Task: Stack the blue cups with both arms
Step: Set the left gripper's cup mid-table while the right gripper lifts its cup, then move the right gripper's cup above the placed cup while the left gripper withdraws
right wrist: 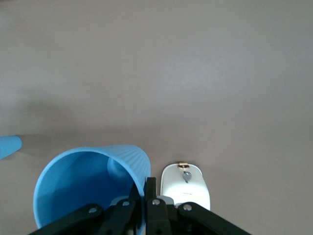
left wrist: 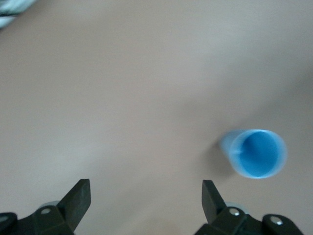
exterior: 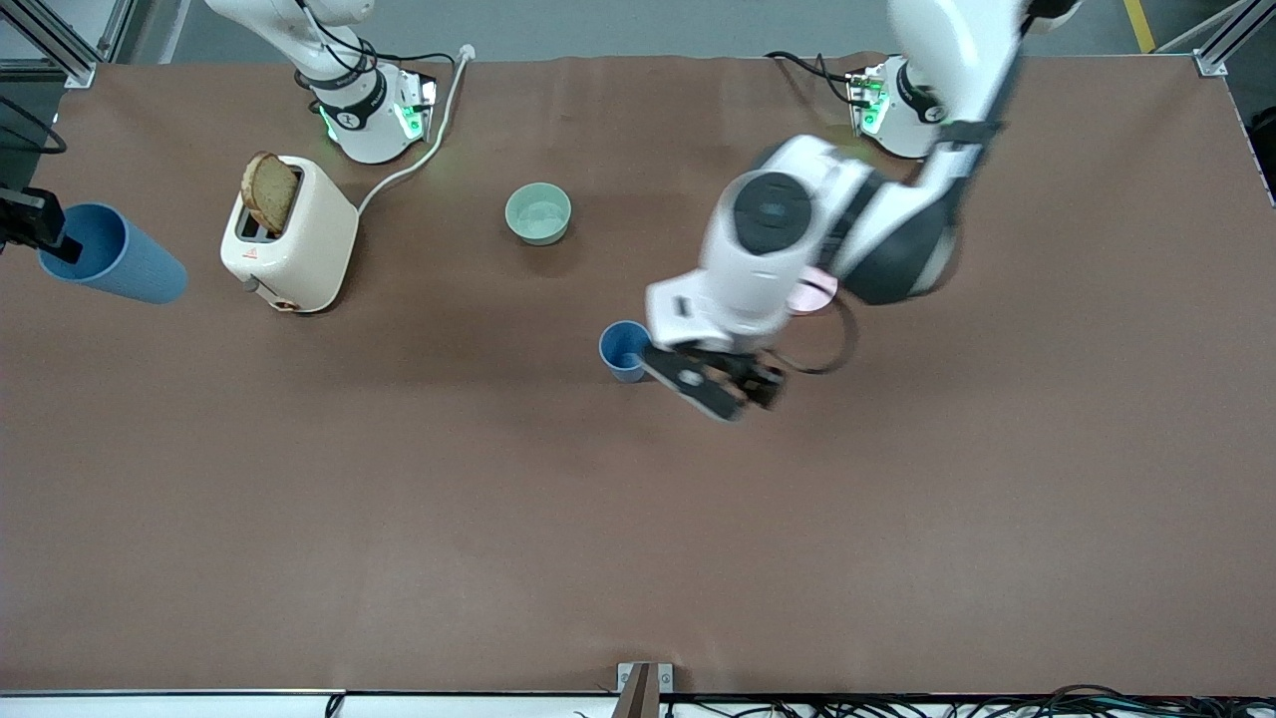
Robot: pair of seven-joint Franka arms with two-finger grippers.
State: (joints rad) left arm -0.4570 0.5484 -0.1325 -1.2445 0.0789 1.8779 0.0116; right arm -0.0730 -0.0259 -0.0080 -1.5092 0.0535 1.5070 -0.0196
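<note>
**One cup set down, the other held aloft**

The left pincer (exterior: 726, 384) hangs with jaws spread wide and empty, just beside the upright blue cup (exterior: 625, 350) on the bench (exterior: 638, 519), mouth up, long axis vertical. The right pincer (exterior: 40, 231) is clamped on the rim of the second blue cup (exterior: 112, 264), raised near the toaster (exterior: 289, 235) at the right arm's end. That held cup must travel toward the standing one, well apart from it

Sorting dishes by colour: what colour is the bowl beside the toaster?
Pale green bowl, clearest in the front view.
</note>
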